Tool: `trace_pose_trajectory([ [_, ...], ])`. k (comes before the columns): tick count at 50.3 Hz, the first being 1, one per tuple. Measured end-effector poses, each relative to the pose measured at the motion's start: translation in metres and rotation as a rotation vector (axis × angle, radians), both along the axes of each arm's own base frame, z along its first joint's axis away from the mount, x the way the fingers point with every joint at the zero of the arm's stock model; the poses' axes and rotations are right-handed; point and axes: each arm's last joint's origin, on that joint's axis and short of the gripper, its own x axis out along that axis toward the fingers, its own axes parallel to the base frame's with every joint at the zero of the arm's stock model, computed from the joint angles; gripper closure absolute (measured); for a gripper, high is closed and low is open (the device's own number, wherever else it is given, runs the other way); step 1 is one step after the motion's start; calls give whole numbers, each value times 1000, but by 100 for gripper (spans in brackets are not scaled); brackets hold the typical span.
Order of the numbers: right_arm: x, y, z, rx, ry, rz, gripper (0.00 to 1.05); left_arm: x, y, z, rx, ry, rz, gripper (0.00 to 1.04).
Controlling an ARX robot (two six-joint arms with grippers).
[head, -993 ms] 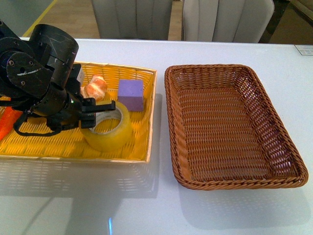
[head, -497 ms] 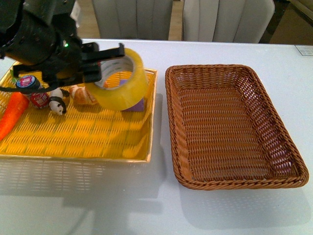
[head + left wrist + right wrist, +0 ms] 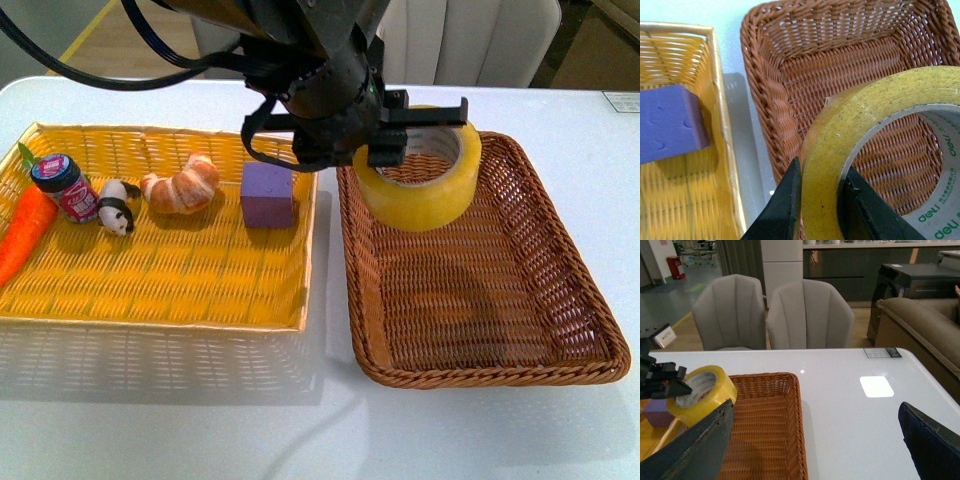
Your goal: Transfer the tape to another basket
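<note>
Yellowish translucent tape (image 3: 420, 185) hangs above the far left part of the dark brown wicker basket (image 3: 590, 330), which has nothing lying in it. The left gripper (image 3: 821, 197) pinches the roll's wall, so lowering and release appear to remain. The yellow basket (image 3: 150, 320) holds a carrot (image 3: 25, 235), small jar (image 3: 62, 185), panda figure (image 3: 115, 205), croissant (image 3: 183, 187) and purple cube (image 3: 267, 193); the right gripper (image 3: 816, 405) gapes wide, holding nothing.

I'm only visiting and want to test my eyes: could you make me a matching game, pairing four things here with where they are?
1 tape
2 purple cube
3 carrot
4 croissant

A left end of the yellow basket
B held by the left claw over the brown basket
C between the panda toy and the cube
D right side of the yellow basket

Pairs: 1-B, 2-D, 3-A, 4-C
</note>
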Motion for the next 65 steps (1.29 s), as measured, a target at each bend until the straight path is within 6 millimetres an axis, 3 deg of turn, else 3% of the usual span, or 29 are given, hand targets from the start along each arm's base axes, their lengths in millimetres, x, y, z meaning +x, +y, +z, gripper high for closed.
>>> trace_pose_trajectory([
  [13, 0, 0, 0, 0, 0, 0, 9, -6, -21, -15, -11, 38, -43, 86],
  [30, 0, 0, 0, 0, 0, 0, 9, -7, -19, -16, -49, 32, -15, 31],
  [38, 0, 0, 0, 0, 0, 0, 9, -17, 5, -7, -74, 7, 26, 7],
  [50, 0, 0, 0, 0, 0, 0, 9, -42, 59, 35, -138, -134, 111, 9],
  [55, 0, 0, 0, 0, 0, 0, 9, -69, 96, 56, -182, -194, 156, 9],
  [65, 0, 0, 0, 0, 0, 0, 9, -116, 140, 71, -242, -222, 212, 9],
])
